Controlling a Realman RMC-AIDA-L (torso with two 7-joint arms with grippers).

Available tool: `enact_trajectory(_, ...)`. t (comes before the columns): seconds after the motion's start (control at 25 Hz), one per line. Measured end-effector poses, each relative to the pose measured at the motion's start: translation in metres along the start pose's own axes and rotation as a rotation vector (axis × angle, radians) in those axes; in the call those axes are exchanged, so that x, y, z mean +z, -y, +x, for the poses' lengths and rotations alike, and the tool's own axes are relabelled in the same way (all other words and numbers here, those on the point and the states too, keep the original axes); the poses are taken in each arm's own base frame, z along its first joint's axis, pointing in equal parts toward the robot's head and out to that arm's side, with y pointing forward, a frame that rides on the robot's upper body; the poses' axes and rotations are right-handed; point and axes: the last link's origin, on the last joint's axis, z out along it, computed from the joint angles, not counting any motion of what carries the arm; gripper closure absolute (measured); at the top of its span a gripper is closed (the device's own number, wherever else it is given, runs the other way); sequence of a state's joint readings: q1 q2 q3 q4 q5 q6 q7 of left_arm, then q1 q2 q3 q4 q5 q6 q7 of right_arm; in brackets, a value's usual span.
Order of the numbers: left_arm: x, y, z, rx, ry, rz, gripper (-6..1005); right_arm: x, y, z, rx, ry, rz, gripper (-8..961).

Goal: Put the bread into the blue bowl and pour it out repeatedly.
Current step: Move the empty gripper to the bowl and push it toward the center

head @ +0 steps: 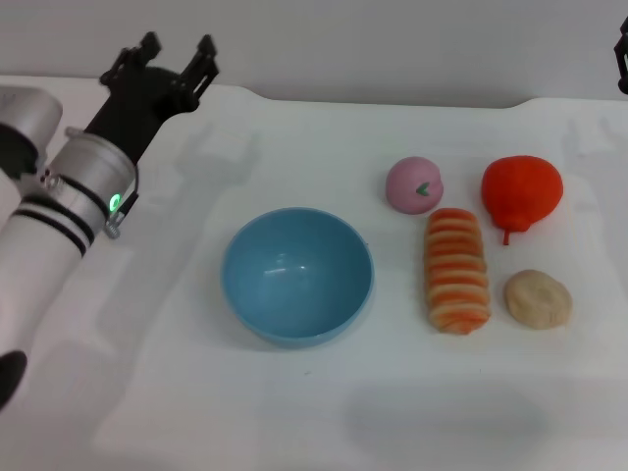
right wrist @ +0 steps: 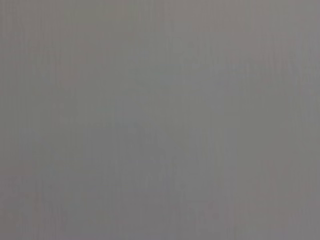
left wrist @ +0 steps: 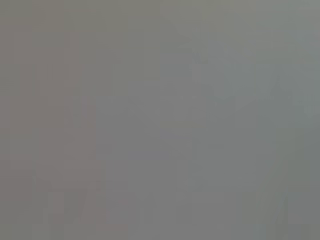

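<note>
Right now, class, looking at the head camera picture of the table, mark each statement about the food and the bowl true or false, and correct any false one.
1. The blue bowl is empty. True.
2. The bread lies in the bowl. False: it lies on the table, on the bowl's right.
3. The left gripper holds the bread. False: its fingers are open, holding nothing, at the table's far left.
4. The round bun lies to the right of the bread. True.
5. The red fruit lies beyond the bun. True.
</note>
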State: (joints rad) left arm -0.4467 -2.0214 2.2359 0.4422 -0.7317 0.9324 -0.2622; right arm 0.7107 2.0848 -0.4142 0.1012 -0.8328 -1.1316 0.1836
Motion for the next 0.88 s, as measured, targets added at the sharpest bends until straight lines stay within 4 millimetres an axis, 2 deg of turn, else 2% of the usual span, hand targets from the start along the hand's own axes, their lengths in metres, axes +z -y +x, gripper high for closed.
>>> enact_trajectory(0.2, 0.023, -0.005, 0.008, -0.042, 0.138, -0.095, 275, 0.0, 0.0, 0.0, -0.003, -0.001, -0.001, 478)
enact_trajectory(0.36, 0.04, -0.021, 0.017, 0.003, 0.237, -0.157, 276, -0.002, 0.003, 0.002, -0.006, -0.011, 0.005, 478)
enact_trajectory(0.48, 0.044, -0.036, 0.031, 0.026, 0.291, -0.184, 276, -0.004, 0.005, 0.004, -0.007, -0.02, 0.011, 478)
enact_trajectory(0.64, 0.038, -0.054, 0.057, 0.098, 0.348, -0.168, 276, -0.007, 0.007, 0.006, -0.012, -0.026, 0.015, 477)
enact_trajectory(0.8, 0.023, -0.063, 0.087, 0.141, 0.41, -0.08, 276, -0.006, 0.008, 0.005, -0.018, -0.023, 0.016, 476)
enact_trajectory(0.88, 0.015, -0.069, 0.096, 0.188, 0.444, -0.054, 277, -0.006, 0.009, 0.004, -0.022, -0.021, 0.014, 476)
